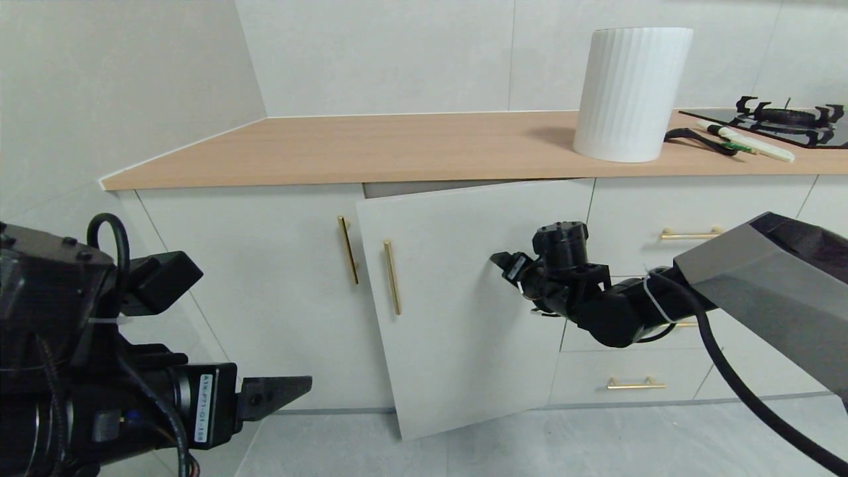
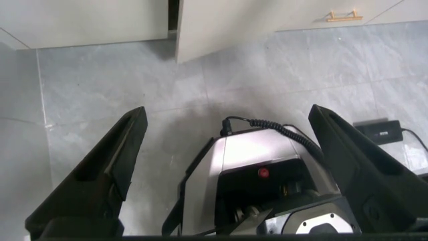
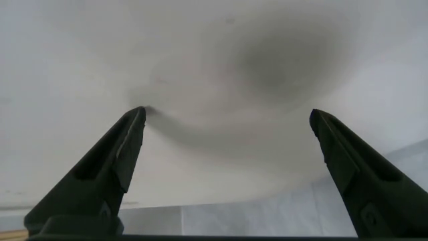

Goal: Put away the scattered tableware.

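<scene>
The tableware lies up on the wooden worktop, above and well to the right of the half-open cabinet door. It is a black utensil and a pale-handled one, lying side by side. They sit just beside a white ribbed canister and reach onto the edge of the black hob. They are too small to tell what kind of utensils they are, and one end of the black one runs in against the canister's base.

The right gripper is at the door's face, to the right of its gold bar handle, on an arm stretched in from the right. From the head only one of its fingers can be made out. The right wrist view shows both fingers spread wide, with one fingertip at the pale door panel, touching or nearly so.

The left gripper hangs low, left of the door near its bottom edge. A single finger juts out in the head view. The left wrist view shows its fingers wide apart over the grey floor, with the door's lower corner beyond.
</scene>
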Tool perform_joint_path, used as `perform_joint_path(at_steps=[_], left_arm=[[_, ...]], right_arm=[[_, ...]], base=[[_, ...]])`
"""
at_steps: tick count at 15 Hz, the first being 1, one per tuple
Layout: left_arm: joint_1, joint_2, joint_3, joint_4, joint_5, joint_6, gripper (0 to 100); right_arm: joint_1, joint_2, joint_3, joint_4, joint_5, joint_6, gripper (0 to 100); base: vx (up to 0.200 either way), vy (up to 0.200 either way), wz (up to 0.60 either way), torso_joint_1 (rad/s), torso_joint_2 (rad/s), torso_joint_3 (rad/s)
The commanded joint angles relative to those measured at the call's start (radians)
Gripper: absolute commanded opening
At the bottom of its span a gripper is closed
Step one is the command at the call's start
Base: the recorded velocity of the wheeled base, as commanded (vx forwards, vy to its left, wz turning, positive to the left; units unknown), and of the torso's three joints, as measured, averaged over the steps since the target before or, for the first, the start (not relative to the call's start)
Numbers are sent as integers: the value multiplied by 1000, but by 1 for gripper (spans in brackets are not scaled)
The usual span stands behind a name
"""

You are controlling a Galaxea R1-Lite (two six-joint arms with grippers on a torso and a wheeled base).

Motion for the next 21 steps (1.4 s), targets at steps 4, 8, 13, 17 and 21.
perform_joint_path(at_steps=[4, 8, 13, 17, 21], left_arm=[[0, 0, 0, 0, 0, -2, 100], [0, 1, 0, 0, 0, -2, 100], [0, 1, -2, 0, 0, -2, 100], [0, 0, 0, 0, 0, -2, 100], [0, -2, 0, 0, 0, -2, 100]], right_arm=[[-8, 63, -79, 0, -84, 1, 100], [-16, 106, -137, 0, -149, 1, 100], [-22, 152, -199, 0, -225, -2, 100], [-5, -95, 128, -1, 69, 7, 100], [-82, -356, 450, -104, 615, -93, 100]], base=[[0, 0, 0, 0, 0, 0], [0, 0, 0, 0, 0, 0], [0, 0, 0, 0, 0, 0], [0, 0, 0, 0, 0, 0], [0, 0, 0, 0, 0, 0]])
